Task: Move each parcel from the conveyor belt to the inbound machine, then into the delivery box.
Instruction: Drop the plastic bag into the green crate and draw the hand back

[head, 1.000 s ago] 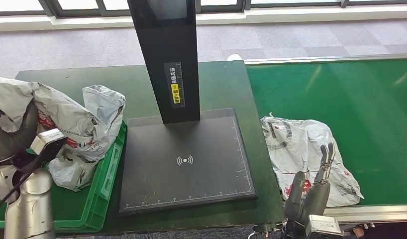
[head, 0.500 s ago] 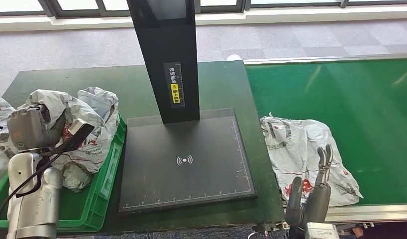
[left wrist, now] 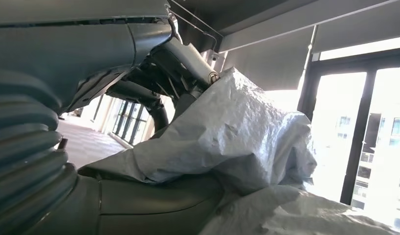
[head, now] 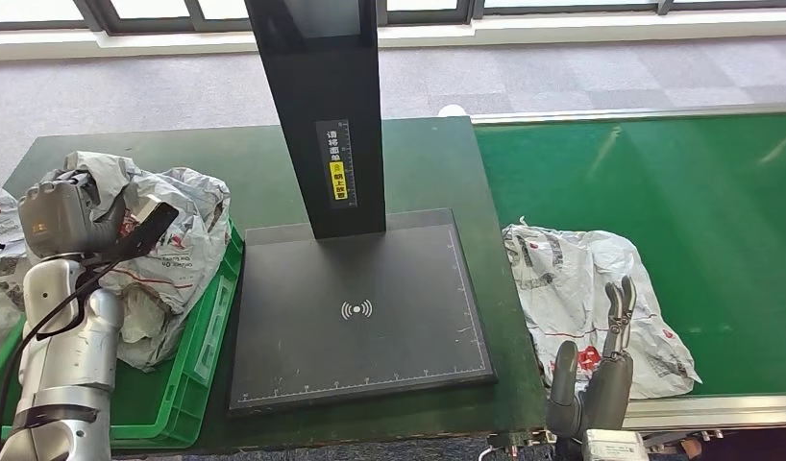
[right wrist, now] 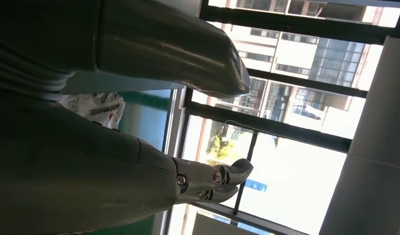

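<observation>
Left hand [head: 67,216]: open, at grey parcel [head: 173,240] above green delivery box [head: 202,341]. Right hand [head: 601,370]: empty, fingers apart, raised at near edge of conveyor belt [head: 658,182], beside second parcel [head: 581,279]. Inbound machine [head: 360,307]: on tabletop [head: 264,158], between box and belt.

Silver arms, grey ribbed wrist covers, black cable, dark fingers [head: 615,317].
</observation>
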